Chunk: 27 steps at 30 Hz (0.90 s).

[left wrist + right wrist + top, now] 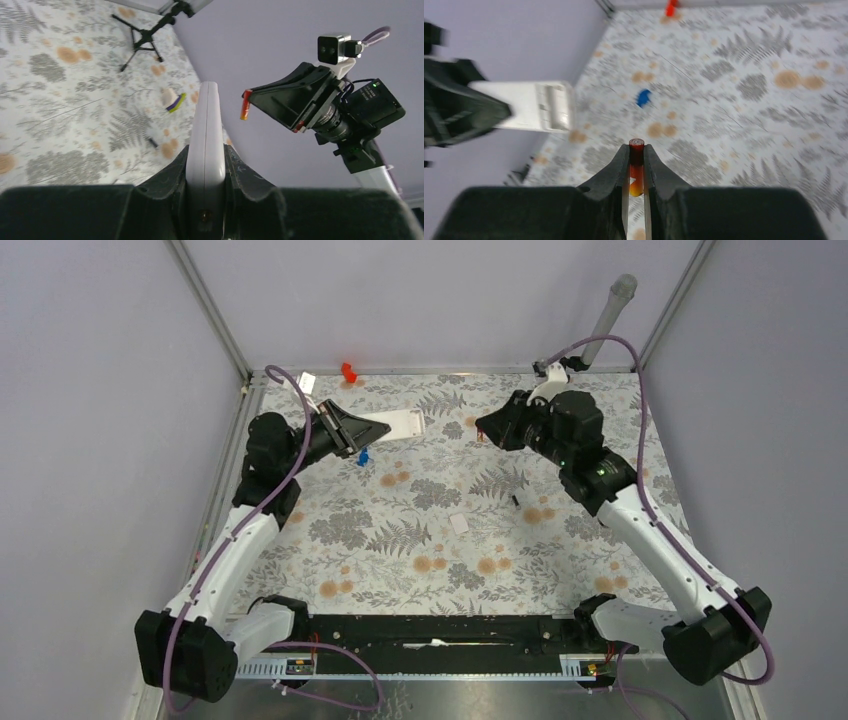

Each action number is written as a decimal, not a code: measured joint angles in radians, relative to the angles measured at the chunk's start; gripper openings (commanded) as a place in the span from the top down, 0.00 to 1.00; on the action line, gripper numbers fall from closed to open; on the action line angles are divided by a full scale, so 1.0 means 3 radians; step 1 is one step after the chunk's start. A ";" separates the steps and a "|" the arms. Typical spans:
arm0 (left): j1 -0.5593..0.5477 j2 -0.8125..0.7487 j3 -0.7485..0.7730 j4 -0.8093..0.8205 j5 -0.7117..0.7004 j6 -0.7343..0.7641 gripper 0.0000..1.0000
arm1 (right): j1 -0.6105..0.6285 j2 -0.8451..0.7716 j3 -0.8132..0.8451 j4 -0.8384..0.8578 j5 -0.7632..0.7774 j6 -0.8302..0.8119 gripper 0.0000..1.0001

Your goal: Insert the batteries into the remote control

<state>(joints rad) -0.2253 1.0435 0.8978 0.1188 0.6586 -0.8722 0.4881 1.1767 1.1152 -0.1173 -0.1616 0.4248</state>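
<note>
My left gripper (372,429) is shut on the white remote control (402,424) and holds it above the mat at the back left. In the left wrist view the remote (206,130) stands edge-on between the fingers. My right gripper (486,428) is shut on a red and orange battery (636,167), held in the air facing the remote's free end. That battery also shows in the left wrist view (244,105). The right wrist view shows the remote (524,106) with its open battery bay (555,106) to the left of the battery. A second battery (516,501) lies on the mat.
A small white square plate (459,523) lies mid-mat. A blue piece (363,456) lies below the remote. A red piece (348,371) sits at the back edge. A yellow-green bar (176,102) and a black tripod (145,32) show in the left wrist view.
</note>
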 measured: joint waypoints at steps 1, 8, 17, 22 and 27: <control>-0.0014 0.0018 -0.0045 0.0151 0.0008 -0.0112 1.00 | 0.0000 -0.0031 0.0042 0.0057 -0.0058 0.0064 0.87; -0.0310 0.0245 -0.0168 0.1045 0.0046 -0.0788 1.00 | 0.0098 0.0023 0.0244 0.0511 -0.0408 0.0546 0.88; -0.0491 0.0401 -0.0251 0.1645 0.0038 -0.1261 1.00 | 0.0401 0.0146 0.0488 0.0596 -0.0397 0.0542 0.88; -0.0511 0.0468 -0.0296 0.1808 0.0036 -0.1433 1.00 | 0.0476 0.0153 0.0535 0.0580 -0.0264 0.0407 0.87; -0.0514 0.0484 -0.0338 0.1960 0.0036 -0.1589 1.00 | 0.0505 0.0158 0.0537 0.0507 -0.0081 0.0226 0.87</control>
<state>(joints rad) -0.3794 1.1889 0.7963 0.7067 0.6693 -1.3491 0.6395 1.2240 1.2762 0.0349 -0.1860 0.4927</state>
